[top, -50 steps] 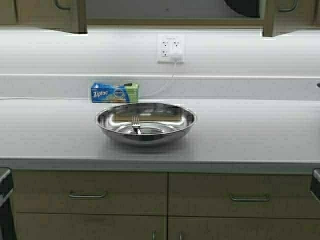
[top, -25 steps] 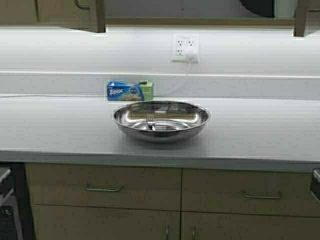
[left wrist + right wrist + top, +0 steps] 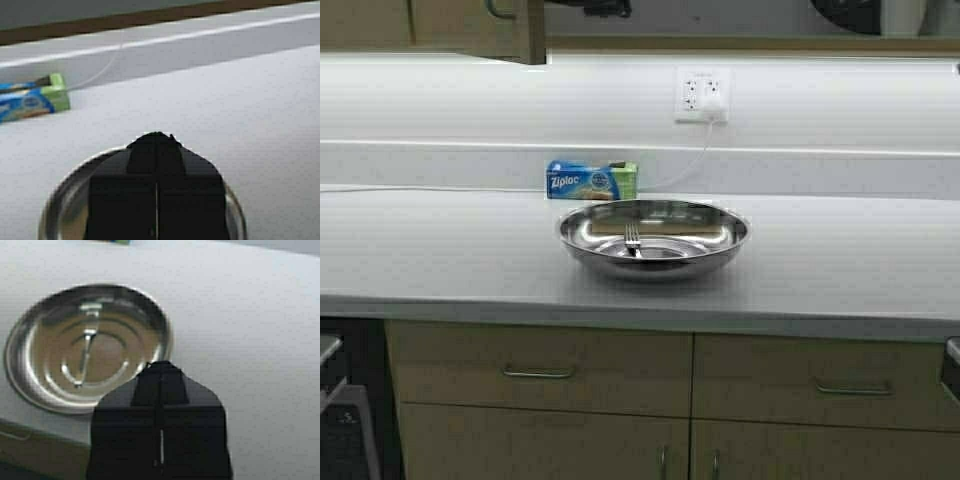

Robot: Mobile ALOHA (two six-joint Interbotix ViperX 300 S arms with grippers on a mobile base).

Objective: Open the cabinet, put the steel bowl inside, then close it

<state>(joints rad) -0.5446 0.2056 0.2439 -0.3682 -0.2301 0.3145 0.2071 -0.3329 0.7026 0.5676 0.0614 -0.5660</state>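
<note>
The steel bowl [image 3: 653, 238] sits upright on the grey countertop [image 3: 840, 260], wide and shiny, with a fork [image 3: 633, 238] lying in it. The cabinet [image 3: 470, 25] hangs above at the top edge; its left door with a bar handle [image 3: 500, 12] looks swung outward, and grey interior [image 3: 720, 18] shows beside it. My left gripper [image 3: 156, 137] is shut and empty, hovering above the bowl [image 3: 60, 200], which it partly hides. The right gripper [image 3: 161, 365] is shut and empty too, held off the near right rim of the bowl [image 3: 90, 345]. Only the left gripper shows in the high view.
A blue Ziploc box [image 3: 591, 181] lies against the backsplash just behind the bowl. A white cord runs from the wall outlet [image 3: 702, 95] down to the counter. A dark round pot [image 3: 850, 12] sits up in the cabinet. Base drawers with horizontal handles [image 3: 540, 373] lie below the counter.
The whole scene has shifted to the right in the high view: the robot has driven left. The bowl and box stay where they were on the counter.
</note>
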